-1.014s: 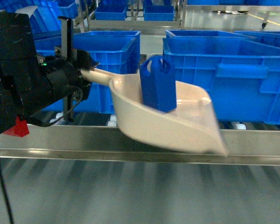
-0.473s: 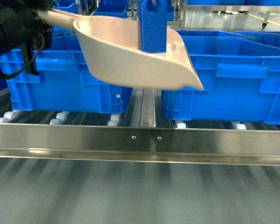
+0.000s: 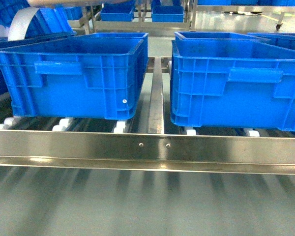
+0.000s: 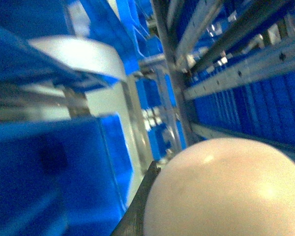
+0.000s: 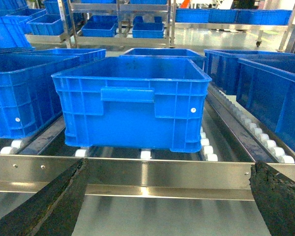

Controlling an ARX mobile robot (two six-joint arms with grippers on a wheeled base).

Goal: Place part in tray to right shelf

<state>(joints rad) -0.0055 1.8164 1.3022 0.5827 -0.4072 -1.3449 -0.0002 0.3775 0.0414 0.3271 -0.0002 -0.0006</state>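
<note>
Shows the cream tray (image 4: pixel 221 191) filling the left wrist view beside the left gripper (image 4: pixel 137 211), held in its grip, spreads the right gripper (image 5: pixel 169 167) wide before the right shelf (image 5: pixel 137 172), and faces blue crates (image 5: pixel 132 103) on white rollers (image 5: pixel 209 147) beyond.

cream tray (image 4: pixel 221 189) close-up; steel right shelf (image 3: pixel 147 150) below

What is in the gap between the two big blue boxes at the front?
In the head view, a steel divider rail runs back between the left crate and the right crate. Nothing else sits in that gap.
</note>
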